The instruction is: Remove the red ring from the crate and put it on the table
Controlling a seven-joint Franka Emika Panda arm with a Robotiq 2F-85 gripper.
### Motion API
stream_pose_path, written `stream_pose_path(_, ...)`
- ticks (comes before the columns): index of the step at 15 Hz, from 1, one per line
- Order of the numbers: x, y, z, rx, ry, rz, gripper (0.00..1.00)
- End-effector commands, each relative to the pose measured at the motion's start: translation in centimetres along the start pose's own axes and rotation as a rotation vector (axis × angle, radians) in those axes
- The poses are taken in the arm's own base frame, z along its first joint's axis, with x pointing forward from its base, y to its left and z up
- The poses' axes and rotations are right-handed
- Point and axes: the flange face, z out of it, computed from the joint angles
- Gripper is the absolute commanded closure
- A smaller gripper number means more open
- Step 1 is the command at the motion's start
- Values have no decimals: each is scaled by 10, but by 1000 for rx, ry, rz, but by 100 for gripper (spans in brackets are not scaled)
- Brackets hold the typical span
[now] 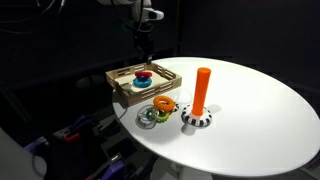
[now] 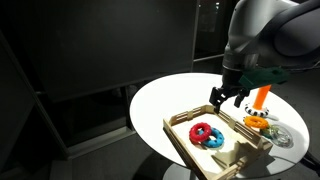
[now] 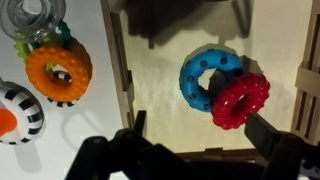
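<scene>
The red ring [image 3: 240, 100] lies inside the wooden crate [image 3: 122, 60], leaning against the blue ring [image 3: 205, 75]. In both exterior views the red ring [image 1: 144, 75] [image 2: 200, 131] sits in the crate [image 1: 120, 88] [image 2: 180, 128] on the round white table [image 1: 250, 110] [image 2: 165, 100]. My gripper [image 3: 198, 125] [image 1: 143, 50] [image 2: 225, 97] hovers open and empty above the crate. Its right finger is close beside the red ring and does not touch it.
An orange ring [image 3: 58, 70] [image 1: 163, 104] [image 2: 255, 121], a clear ring [image 3: 35, 15] [image 1: 148, 117] and an orange peg [image 1: 201, 90] [image 2: 262, 97] on a black-and-white striped base [image 3: 15, 110] [image 1: 198, 120] stand on the table beside the crate. The table edge is near the crate.
</scene>
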Motion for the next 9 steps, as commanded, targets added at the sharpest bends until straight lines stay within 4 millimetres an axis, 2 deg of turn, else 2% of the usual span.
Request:
stream_pose_path(1,8,-17,19,-3,-8,18,0)
stream_pose_path(9,23,-45,59,-2,-6,42,0)
